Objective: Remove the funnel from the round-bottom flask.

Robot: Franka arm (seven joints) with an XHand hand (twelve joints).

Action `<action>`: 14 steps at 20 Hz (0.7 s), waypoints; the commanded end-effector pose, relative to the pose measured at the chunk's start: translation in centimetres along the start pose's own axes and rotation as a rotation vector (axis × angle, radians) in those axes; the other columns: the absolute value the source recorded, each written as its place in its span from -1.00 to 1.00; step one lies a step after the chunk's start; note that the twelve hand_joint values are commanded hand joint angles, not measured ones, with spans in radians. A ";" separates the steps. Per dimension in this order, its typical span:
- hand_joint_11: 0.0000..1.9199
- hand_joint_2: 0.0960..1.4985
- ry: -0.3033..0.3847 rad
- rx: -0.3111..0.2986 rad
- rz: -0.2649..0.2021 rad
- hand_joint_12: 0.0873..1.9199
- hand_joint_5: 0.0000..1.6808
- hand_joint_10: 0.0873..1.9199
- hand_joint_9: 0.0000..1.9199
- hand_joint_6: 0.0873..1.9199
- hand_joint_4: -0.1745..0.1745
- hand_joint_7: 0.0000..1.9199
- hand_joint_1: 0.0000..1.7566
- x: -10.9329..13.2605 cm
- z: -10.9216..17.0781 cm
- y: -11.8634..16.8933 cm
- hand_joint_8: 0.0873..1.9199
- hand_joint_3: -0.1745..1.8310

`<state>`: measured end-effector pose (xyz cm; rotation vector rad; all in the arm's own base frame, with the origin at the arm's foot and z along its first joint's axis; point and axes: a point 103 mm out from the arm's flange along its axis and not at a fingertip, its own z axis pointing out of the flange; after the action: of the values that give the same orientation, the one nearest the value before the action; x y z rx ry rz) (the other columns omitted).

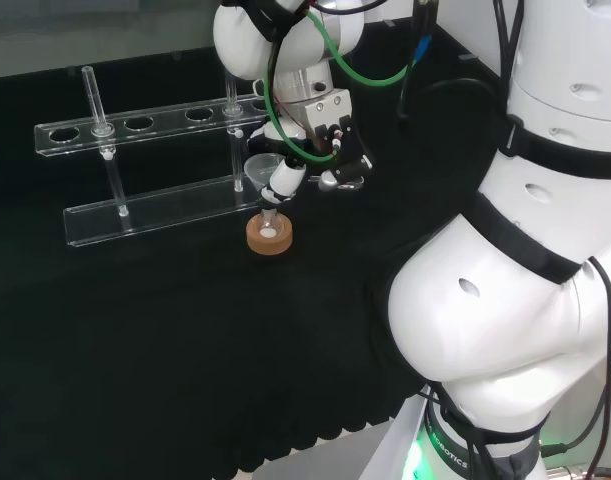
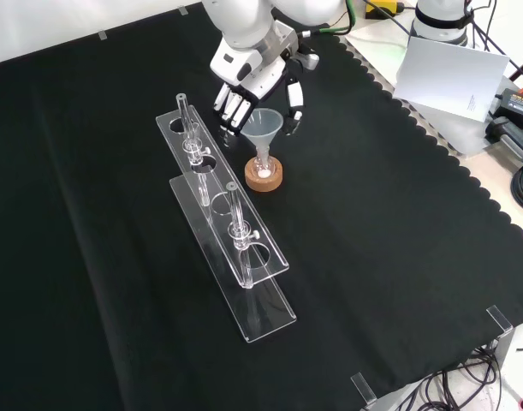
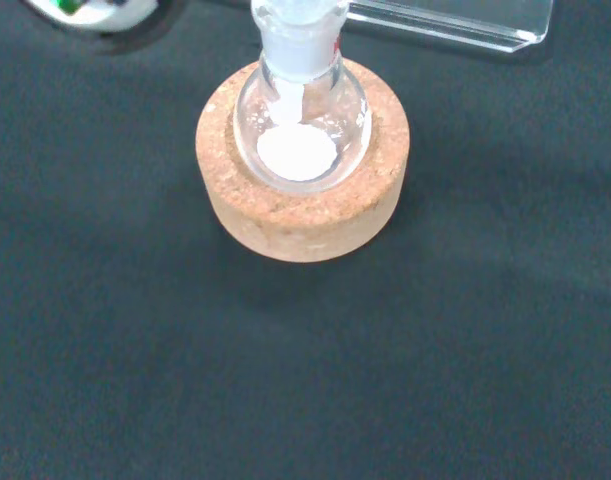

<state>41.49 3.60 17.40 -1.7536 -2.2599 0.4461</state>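
Note:
A small round-bottom flask (image 2: 263, 166) stands in a cork ring (image 2: 265, 179) beside the rack. A clear funnel (image 2: 264, 126) sits upright in its neck. The hand (image 2: 244, 90) hangs just behind the funnel in the front view, with its fingers (image 2: 231, 109) at the rim's left and its thumb (image 2: 293, 104) at the right. The fingers look fairly straight, and I see no closed hold on the funnel. In the head view the hand (image 1: 320, 140) is right of the funnel (image 1: 263, 172), above the cork ring (image 1: 270, 236). The wrist view shows the flask (image 3: 301, 110) holding white powder (image 3: 297, 153) in its cork ring (image 3: 303, 215).
A long two-tier clear acrylic rack (image 2: 231, 257) with two upright posts (image 2: 186, 120) stands just left of the flask in the front view, and behind it in the head view (image 1: 155, 170). Black cloth lies in front and to the right. The arm's white links (image 1: 525, 250) rise at the head view's right.

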 end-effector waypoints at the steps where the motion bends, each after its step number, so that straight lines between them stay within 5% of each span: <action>1: -0.63 -0.17 -0.001 -0.015 0.007 0.40 -0.59 -0.45 -0.31 -1.00 -0.33 -0.78 -0.11 -0.4 -0.2 -0.1 -0.32 -0.29; 9: -0.56 -0.14 -0.049 -0.037 0.004 0.34 -0.34 -0.50 -0.20 -0.96 -0.25 -0.51 -0.08 0.0 -1.3 -0.3 -0.33 -0.27; 14: -0.44 -0.12 -0.073 -0.081 0.008 0.30 0.04 -0.61 0.02 -0.45 0.10 -0.19 -0.04 -0.2 -2.5 -0.9 -0.37 -0.26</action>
<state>41.76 3.52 19.06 -1.7915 -2.3151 0.4468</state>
